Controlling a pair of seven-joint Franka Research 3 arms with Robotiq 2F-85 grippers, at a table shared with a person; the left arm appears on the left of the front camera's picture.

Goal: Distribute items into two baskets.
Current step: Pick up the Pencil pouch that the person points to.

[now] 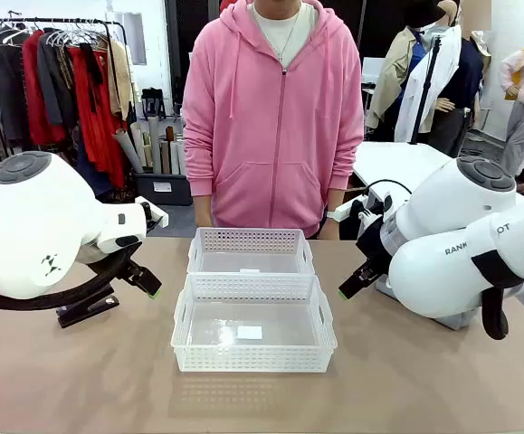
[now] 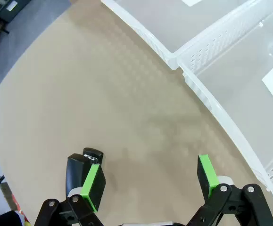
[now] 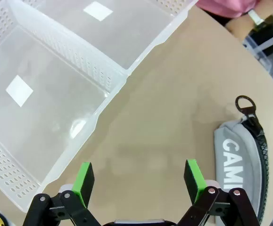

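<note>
Left claw (image 2: 149, 176) and right claw (image 3: 138, 180) gape empty, near basket (image 1: 252, 362) and far basket (image 1: 251, 237) bare, CAMPUS pouch (image 3: 237, 160) on counter (image 3: 174, 94): nothing distributed yet.

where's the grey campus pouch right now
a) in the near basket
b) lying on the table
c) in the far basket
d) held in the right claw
b: the pouch lies flat on the bare table, beside the open right claw, which grips nothing
</note>
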